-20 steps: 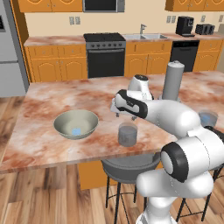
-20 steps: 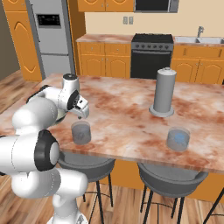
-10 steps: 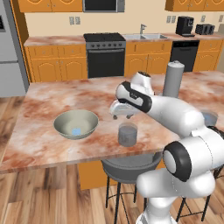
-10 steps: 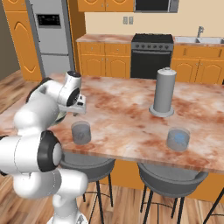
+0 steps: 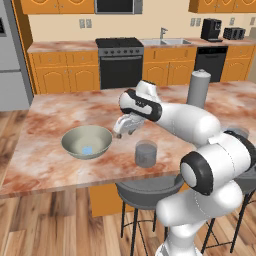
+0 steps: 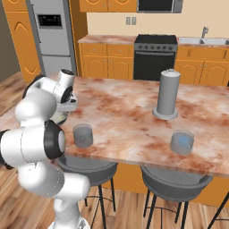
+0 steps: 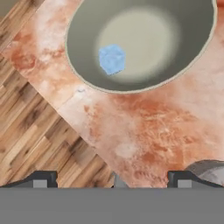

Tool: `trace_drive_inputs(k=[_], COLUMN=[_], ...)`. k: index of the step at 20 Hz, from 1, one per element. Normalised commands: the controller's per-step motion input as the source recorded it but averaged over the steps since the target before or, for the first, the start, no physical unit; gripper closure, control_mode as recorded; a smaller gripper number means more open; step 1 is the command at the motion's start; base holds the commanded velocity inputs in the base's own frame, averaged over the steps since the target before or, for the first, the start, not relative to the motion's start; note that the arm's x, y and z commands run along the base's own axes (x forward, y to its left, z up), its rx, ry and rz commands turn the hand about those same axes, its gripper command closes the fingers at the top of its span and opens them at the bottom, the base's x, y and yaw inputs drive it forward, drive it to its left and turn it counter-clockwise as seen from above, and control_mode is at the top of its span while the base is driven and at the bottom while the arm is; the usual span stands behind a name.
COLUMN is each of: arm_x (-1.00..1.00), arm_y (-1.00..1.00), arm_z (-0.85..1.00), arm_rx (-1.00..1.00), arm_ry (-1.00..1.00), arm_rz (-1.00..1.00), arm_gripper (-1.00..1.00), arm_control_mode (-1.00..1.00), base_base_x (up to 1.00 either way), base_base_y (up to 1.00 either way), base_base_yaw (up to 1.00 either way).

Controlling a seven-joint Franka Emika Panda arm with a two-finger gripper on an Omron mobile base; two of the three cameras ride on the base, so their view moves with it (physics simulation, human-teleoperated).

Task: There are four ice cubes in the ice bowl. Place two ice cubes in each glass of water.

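Hand view: ice bowl (image 7: 87, 83) beside counter edge (image 7: 94, 151), bare marble between.

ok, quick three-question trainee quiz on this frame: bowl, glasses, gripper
1. True or false: the gripper is shut on an ice cube.
2. What lies in the ice bowl?
A. one ice cube
B. four ice cubes
C. a glass
3. Which is nearer the tall grey cylinder: the glass toward the right of the right base view or the glass by the arm?

Key
1. False: the jaws stand open with nothing between them.
2. A: one ice cube shows in the hand view.
3. The glass toward the right.
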Motion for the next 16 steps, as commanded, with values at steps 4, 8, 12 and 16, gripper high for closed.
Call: trace_drive_inputs(k=[4, 8, 12, 16], arm_x=[0.0, 0.06, 0.15, 0.15], arm_y=[0.58, 0.48, 0.39, 0.3], arm_z=[0.0, 0.0, 0.0, 0.0], arm_rx=[0.0, 0.0, 0.0, 0.0], arm_ry=[-0.09, -0.03, 0.0, 0.0], arm_rz=[0.18, 0.15, 0.13, 0.12], arm_gripper=[-1.0, -1.0, -1.0, -1.0], arm_control_mode=[-1.0, -1.0, -1.0, -1.0], base_base_x=[0.0, 0.0, 0.0, 0.0], base_base_y=[0.0, 0.0, 0.0, 0.0], base_base_yaw=[0.0, 0.0, 0.0, 0.0])
